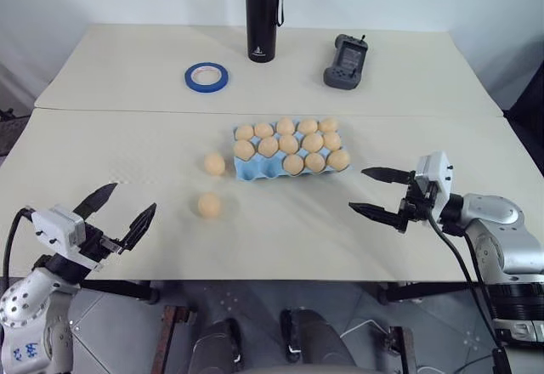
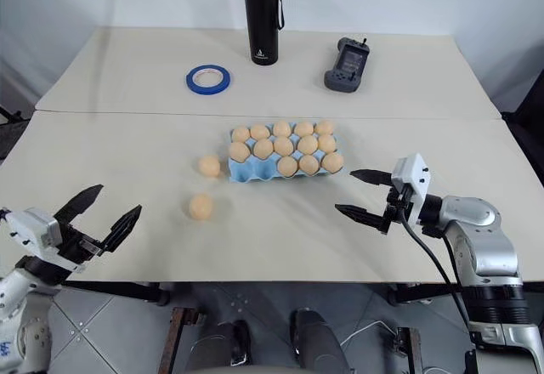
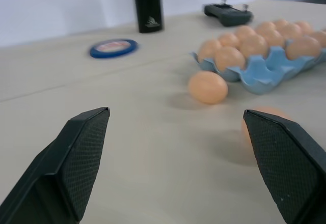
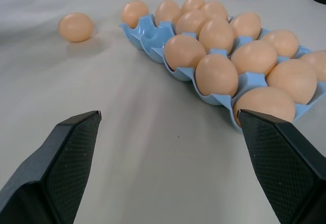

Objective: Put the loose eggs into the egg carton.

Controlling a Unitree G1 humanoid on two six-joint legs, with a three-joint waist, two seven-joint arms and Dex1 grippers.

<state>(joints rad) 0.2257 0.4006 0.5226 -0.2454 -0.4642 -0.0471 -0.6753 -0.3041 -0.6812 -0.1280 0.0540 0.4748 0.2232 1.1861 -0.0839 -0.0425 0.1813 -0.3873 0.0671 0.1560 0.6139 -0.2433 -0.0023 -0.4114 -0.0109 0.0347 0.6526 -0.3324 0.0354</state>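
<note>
The light blue egg carton lies mid-table with several tan eggs in its cups; its front-left cup is empty. Two loose eggs rest on the table to its left: one right beside the carton, the other nearer the front edge. My left gripper hovers open at the front-left edge, pointing toward the eggs, with nothing between its fingers. My right gripper stands open to the right of the carton, pointing left, also empty. In the right wrist view the carton and the nearer loose egg lie ahead.
A black bottle stands at the back, with a blue tape roll to its left and a dark handheld device to its right. A seam crosses the table behind the carton. Bare tabletop lies in front of the carton.
</note>
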